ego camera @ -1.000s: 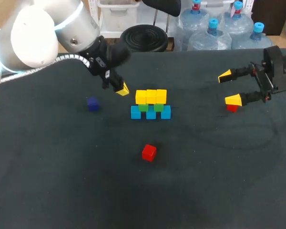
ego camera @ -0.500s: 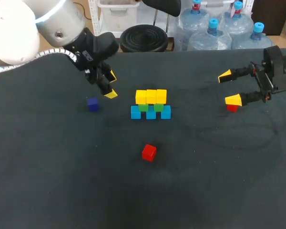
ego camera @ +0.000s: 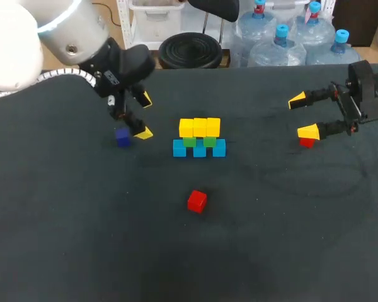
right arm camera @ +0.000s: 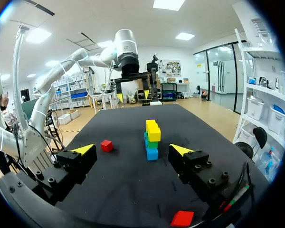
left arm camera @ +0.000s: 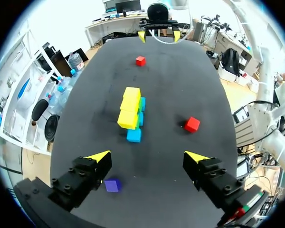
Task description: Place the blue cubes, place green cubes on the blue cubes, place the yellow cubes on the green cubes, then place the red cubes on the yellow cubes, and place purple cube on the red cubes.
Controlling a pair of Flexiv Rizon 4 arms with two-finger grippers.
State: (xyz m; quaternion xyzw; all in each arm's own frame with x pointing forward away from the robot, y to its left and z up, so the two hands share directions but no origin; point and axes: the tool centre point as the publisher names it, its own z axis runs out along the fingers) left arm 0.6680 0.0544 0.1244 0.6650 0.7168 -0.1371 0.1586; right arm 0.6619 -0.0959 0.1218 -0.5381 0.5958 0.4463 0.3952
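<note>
At the middle of a dark bench (ego camera: 82, 239) stands a row of blue cubes (ego camera: 200, 148) with green cubes (ego camera: 199, 141) on them and yellow cubes (ego camera: 200, 127) on top; a red cube (ego camera: 197, 201) lies apart from the stack. The left end effector (ego camera: 143, 116), fingers spread and holding nothing, hovers just beside the purple cube (ego camera: 122, 137). The right end effector (ego camera: 303, 116), also spread and holding nothing, is well off to the side, with a second red cube (ego camera: 307, 143) close by one finger.
</note>
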